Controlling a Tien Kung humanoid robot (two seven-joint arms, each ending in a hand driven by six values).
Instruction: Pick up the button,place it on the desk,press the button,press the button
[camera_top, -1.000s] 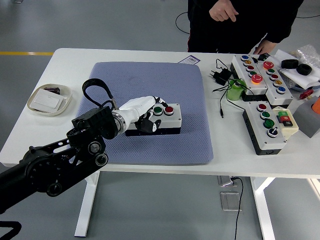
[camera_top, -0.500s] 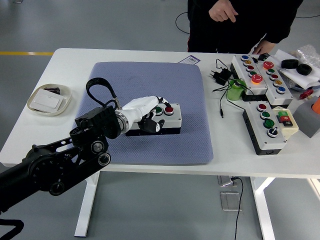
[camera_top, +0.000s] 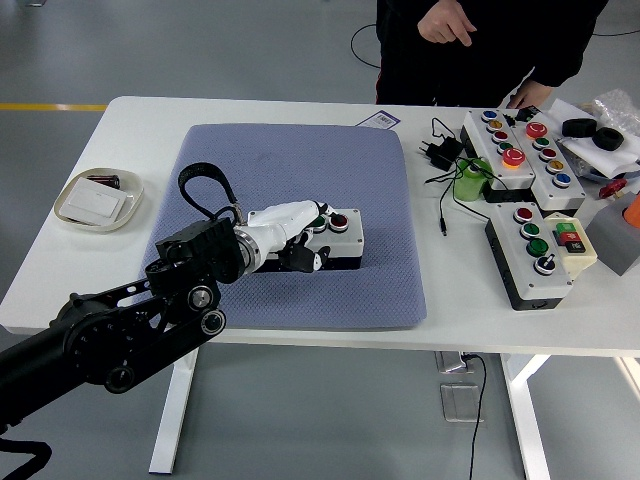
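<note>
**Left hand on the button box at the mat's centre**

The button box (camera_top: 333, 237), a small white-topped station with a dark base, lies on the blue-grey mat (camera_top: 300, 160) that covers the middle of the white table (camera_top: 130, 110). Its long axis runs left to right across the view, nearly parallel to the table's near edge, with the button face pointing up. A green button (camera_top: 317, 220) sits left of a red button (camera_top: 339, 219) on that face.

The left hand (camera_top: 292, 228), white-shelled on a black arm, lies over the box's left end. Its index finger reaches over the top past the green button to the red one, and the other fingers curl down the near side; whether they truly clamp the housing or only rest on it cannot be told from this view. The right hand is out of view.

The box looks rigid and hard-shelled, probably light enough for one hand, with smooth plastic that could slip. The short sides look like the safest hold, away from the raised caps.

Larger button panels (camera_top: 522, 150) sit well apart at the right, near a person (camera_top: 480, 40) standing at the far edge.
</note>
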